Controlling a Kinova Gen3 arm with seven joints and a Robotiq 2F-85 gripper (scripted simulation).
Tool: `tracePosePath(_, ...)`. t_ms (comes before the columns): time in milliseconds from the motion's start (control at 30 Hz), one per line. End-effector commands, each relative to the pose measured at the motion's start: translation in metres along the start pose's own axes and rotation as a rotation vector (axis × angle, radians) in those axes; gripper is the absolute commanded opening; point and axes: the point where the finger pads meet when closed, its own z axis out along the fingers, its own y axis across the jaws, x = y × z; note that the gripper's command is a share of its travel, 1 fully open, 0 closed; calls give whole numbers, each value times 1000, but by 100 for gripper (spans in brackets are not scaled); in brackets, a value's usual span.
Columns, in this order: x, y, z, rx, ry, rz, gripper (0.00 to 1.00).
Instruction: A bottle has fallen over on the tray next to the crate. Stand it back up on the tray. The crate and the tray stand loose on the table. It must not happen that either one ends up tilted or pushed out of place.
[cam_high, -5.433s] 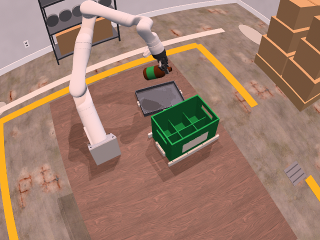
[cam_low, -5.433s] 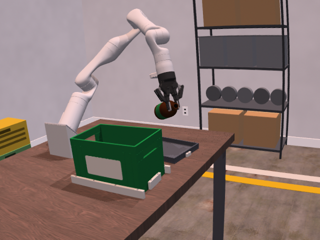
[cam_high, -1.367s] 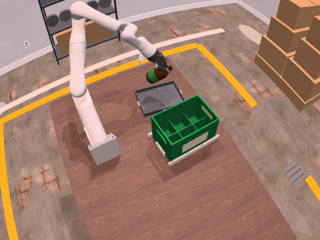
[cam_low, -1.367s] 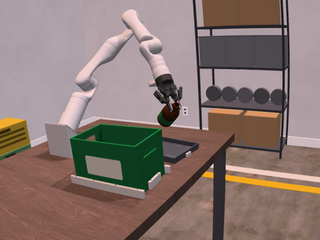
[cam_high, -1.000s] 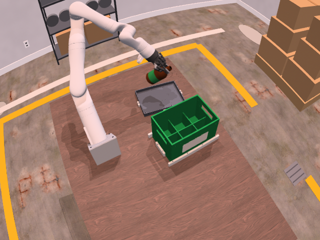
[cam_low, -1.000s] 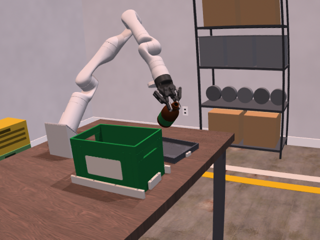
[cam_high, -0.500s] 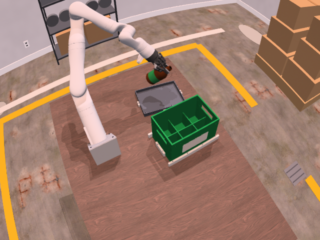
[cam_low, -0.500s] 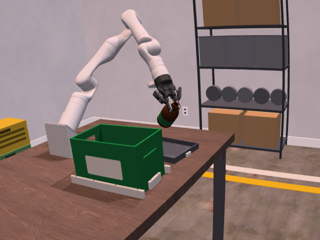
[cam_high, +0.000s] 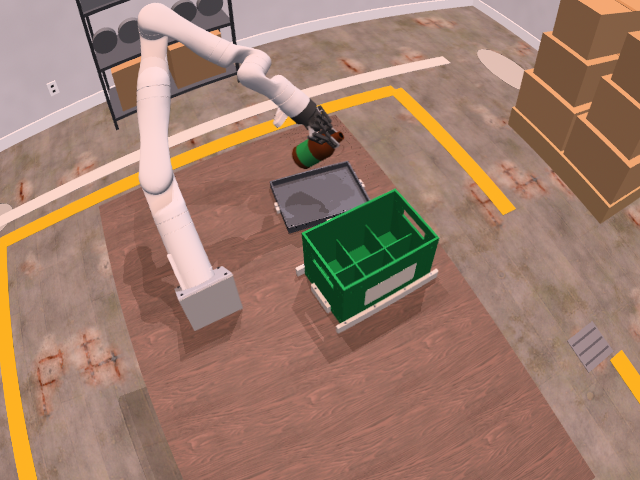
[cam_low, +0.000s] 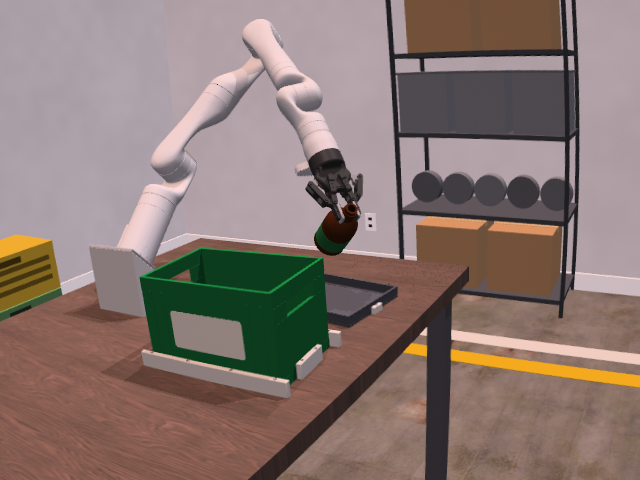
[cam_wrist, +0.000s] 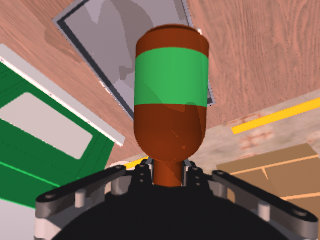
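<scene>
My gripper (cam_high: 324, 136) (cam_low: 345, 208) (cam_wrist: 167, 164) is shut on the neck of a brown bottle (cam_high: 310, 152) (cam_low: 334, 235) (cam_wrist: 171, 102) with a green label. The bottle hangs in the air, tilted, its base pointing down and away from me, above the far edge of the dark grey tray (cam_high: 289, 214) (cam_low: 379, 297) (cam_wrist: 85, 30). The tray lies empty on the table behind the green crate (cam_high: 382, 273) (cam_low: 232, 320) (cam_wrist: 20, 150).
The green crate has divided compartments and sits in white corner brackets (cam_high: 385, 304) (cam_low: 217, 372), right next to the tray. The table's far edge (cam_low: 454, 273) is close to the tray. The arm's base (cam_high: 209, 299) stands to the left.
</scene>
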Motion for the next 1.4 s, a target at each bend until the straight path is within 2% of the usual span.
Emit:
tracePosePath(0,-1,0,-1,-1,-7,-2,0)
tracePosePath(767,-1,-2,1,1,-15,0,0)
tracePosePath(1367,0,-2,7,1,-73,5,0)
